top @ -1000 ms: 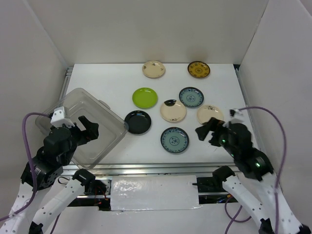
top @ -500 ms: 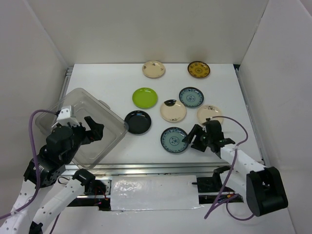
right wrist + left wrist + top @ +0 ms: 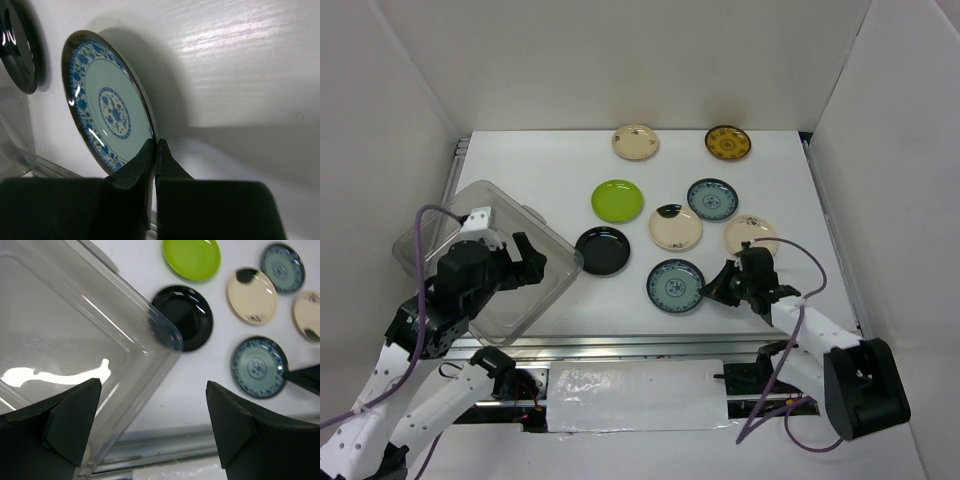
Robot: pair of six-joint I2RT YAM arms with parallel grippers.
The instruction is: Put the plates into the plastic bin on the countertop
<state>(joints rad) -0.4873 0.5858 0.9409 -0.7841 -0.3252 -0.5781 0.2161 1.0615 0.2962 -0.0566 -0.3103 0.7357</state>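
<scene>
While the left tool (image 3: 152,390) hangs spread over the plastic bin (image 3: 75,330), the right tool (image 3: 155,145) pinches the rim of a teal plate (image 3: 107,110).

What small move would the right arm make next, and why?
Probably lift a little: the right gripper is shut on the rim of the blue plate, which lies on the table, and the bin sits away to its left.

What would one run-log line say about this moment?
right hand: shut on rim of near teal-blue plate | left hand: open above plastic bin | bin contents: nothing yet
</scene>
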